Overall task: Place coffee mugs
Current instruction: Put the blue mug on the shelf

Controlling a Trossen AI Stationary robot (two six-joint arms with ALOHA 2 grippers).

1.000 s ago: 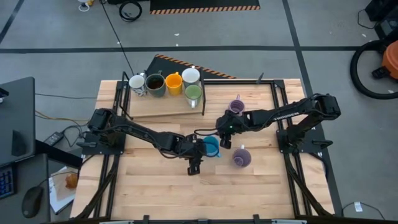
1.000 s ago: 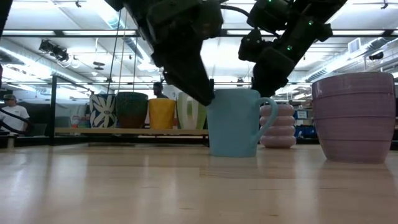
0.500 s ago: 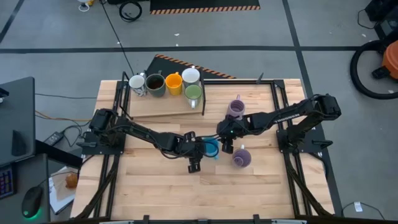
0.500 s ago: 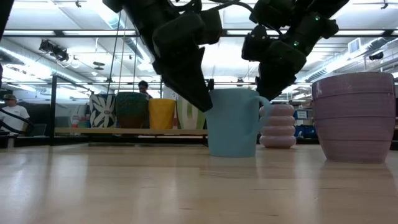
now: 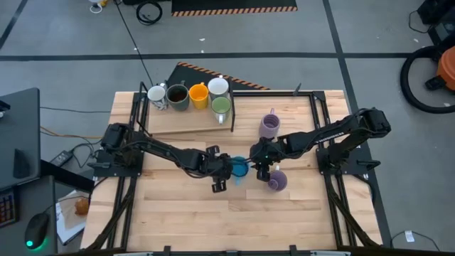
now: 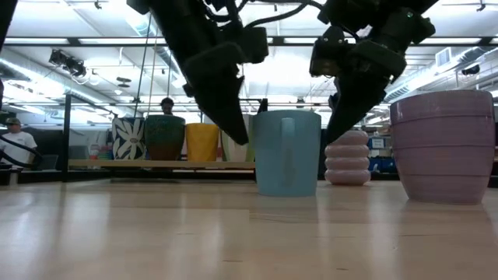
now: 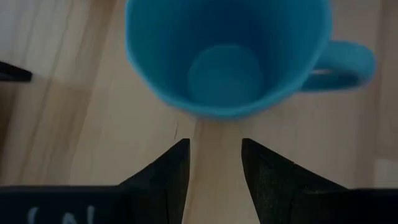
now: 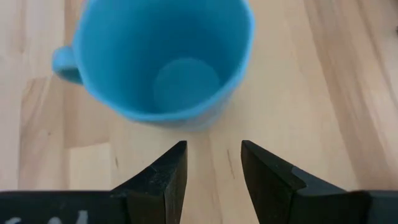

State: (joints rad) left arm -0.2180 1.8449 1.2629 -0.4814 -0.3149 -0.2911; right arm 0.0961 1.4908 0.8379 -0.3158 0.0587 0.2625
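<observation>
Since a second ago the right arm has slid slightly toward the near edge of the surface (image 5: 170, 206), and the blue mug (image 5: 239, 168) has turned so its handle faces the low camera. It stands upright mid-surface between the left end effector (image 5: 226, 171) and right end effector (image 5: 259, 167); both have fingers apart, neither holding it. Looks rigid, light, probably glazed and slippery, so I'd pinch the rim wall. One purple mug (image 5: 276, 180) sits just beside the right arm; another purple mug (image 5: 269, 126) stands farther back. Plenty of bare wood near-left.
</observation>
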